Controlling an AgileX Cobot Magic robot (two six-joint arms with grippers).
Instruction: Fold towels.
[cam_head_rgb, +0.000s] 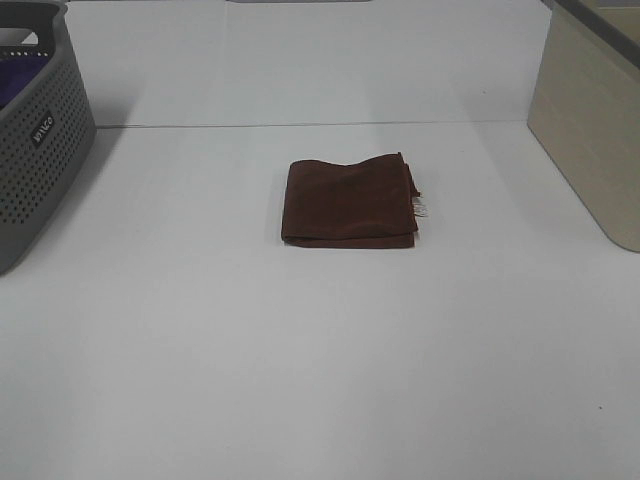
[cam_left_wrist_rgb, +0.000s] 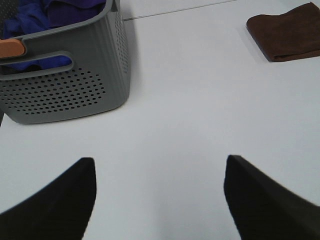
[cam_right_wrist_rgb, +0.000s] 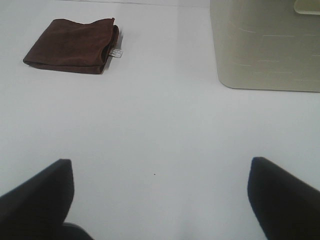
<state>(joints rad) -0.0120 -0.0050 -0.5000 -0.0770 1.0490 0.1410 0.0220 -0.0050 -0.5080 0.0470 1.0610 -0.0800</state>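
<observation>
A brown towel (cam_head_rgb: 348, 203) lies folded into a small square in the middle of the white table, with a small white label at its right edge. It also shows in the left wrist view (cam_left_wrist_rgb: 289, 32) and in the right wrist view (cam_right_wrist_rgb: 71, 45). Neither arm shows in the exterior high view. My left gripper (cam_left_wrist_rgb: 159, 200) is open and empty over bare table near the grey basket. My right gripper (cam_right_wrist_rgb: 160, 200) is open and empty over bare table near the beige bin. Both are well away from the towel.
A grey perforated laundry basket (cam_head_rgb: 35, 140) stands at the far left; the left wrist view shows blue and purple cloth (cam_left_wrist_rgb: 35, 20) inside it. A beige bin (cam_head_rgb: 595, 130) stands at the far right edge, also in the right wrist view (cam_right_wrist_rgb: 265, 47).
</observation>
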